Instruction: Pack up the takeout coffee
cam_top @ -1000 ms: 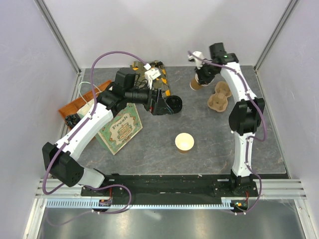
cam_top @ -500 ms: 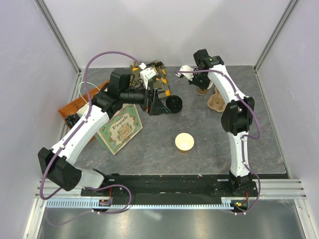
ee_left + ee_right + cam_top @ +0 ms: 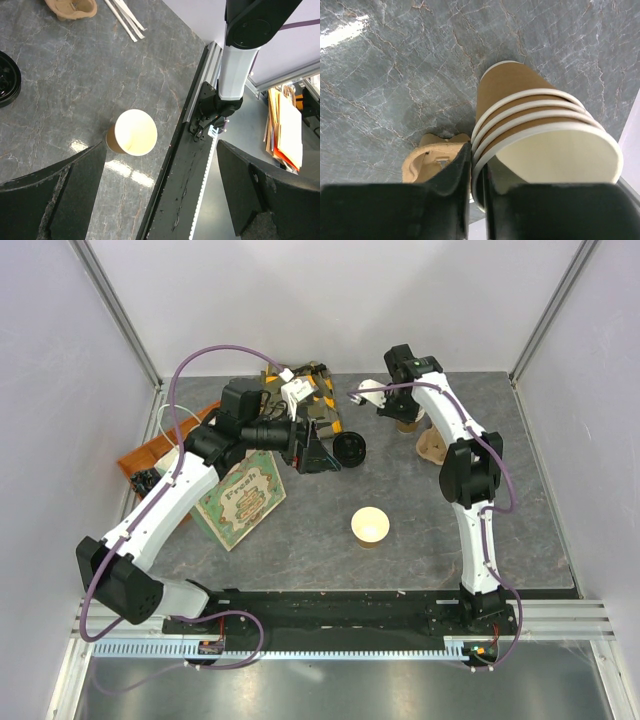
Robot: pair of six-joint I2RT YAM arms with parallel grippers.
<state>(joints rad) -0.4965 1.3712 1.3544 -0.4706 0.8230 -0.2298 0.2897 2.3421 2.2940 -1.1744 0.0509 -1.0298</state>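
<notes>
Right pincer (image 3: 476,172) astride cup stack (image 3: 530,115)

L arm (image 3: 165,502) & R arm (image 3: 478,530): long white tubes w/ fat round black joints between. A big black joint sits at the bottom of each. One thin purple cable (image 3: 200,352) runs along each arm in loose loops. Small white part by each wrist. L gripper (image 3: 161,147): black, its fingers (image 3: 50,200) wide & curved, edges scuffed grey & rough. R gripper (image 3: 477,170): black too, fingers (image 3: 395,210) smooth & flat, no marks.
</notes>
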